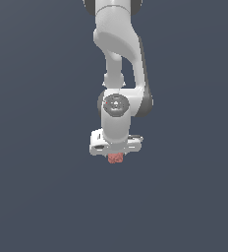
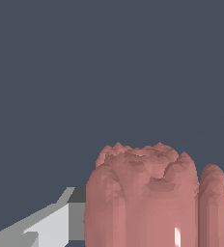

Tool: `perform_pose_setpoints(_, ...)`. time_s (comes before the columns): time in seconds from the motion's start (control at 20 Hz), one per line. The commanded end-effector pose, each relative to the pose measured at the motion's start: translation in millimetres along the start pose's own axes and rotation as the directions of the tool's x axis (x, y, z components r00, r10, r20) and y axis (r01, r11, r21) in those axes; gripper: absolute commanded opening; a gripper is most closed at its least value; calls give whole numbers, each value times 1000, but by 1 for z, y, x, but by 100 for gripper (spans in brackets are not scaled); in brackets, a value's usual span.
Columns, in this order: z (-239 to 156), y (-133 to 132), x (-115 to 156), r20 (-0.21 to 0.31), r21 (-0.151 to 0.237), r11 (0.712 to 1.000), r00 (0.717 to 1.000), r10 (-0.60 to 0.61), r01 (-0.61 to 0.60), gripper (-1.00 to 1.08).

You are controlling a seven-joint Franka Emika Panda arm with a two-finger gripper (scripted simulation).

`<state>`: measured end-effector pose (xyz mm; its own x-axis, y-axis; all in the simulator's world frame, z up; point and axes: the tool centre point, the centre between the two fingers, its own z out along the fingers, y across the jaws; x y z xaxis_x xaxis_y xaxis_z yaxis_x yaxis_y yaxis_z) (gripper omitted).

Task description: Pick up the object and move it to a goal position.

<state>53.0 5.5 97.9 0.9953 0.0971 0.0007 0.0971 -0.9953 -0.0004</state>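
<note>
The object (image 1: 116, 158) is a small reddish-pink, lumpy blob that pokes out just under the white hand of the arm in the exterior view. My gripper (image 1: 116, 154) is shut on it, and the hand hides most of the fingers there. In the wrist view the object (image 2: 143, 198) is very close and fills the lower middle. One grey-white finger (image 2: 49, 224) stands against its side, and the other finger is almost wholly hidden behind the blob.
The white arm (image 1: 118, 59) comes down from the top middle of the exterior view. All around it is a plain dark blue-grey surface with no other objects or edges in sight.
</note>
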Motion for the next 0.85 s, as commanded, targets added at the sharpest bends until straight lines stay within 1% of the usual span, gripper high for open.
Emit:
perform_pose_setpoints(0.0,-16,25,5,0,0,1000,1000,0,0,-100)
perform_pose_setpoints(0.2,-37,58,13,0,0,1000,1000,0,0,-100)
perform_pose_setpoints(0.35,-48,75,17,0,0,1000,1000,0,0,-100)
perform_pose_setpoints(0.55,-56,88,21,0,0,1000,1000,0,0,-100)
perform_pose_setpoints(0.8,-59,92,23,1,0,1000,1000,0,0,-100)
